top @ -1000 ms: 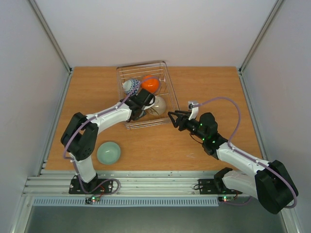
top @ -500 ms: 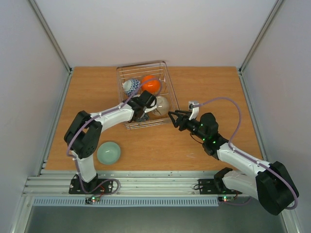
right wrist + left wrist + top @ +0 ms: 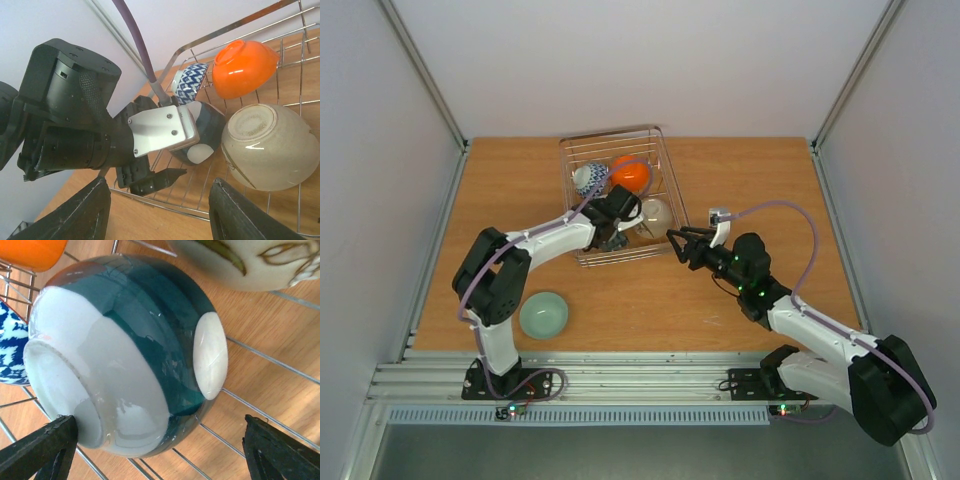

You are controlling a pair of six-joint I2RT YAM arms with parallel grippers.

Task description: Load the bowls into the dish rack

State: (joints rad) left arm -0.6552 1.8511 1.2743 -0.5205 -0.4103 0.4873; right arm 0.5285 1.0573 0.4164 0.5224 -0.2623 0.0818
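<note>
Left claw spread wide, pinching nothing; its 2 tips sit either side of the teal-banded bowl, the left tip right at the bowl's foot, the right tip apart from it; that bowl lies tipped on its side on the wires of the dish rack. Beige bowl just beside it, orange bowl and blue-patterned bowl behind, all 4 in the rack. Right claw spread and empty, hovering near the rack's near right corner. Pale green bowl sits upright on the table, well apart from the rack by the left arm's base; 1 bowl left to load, I judge. Risks: left tip could drag the teal-banded bowl on pull-out and roll it into the beige bowl; the 2 claws are close together, so they could clash.
</note>
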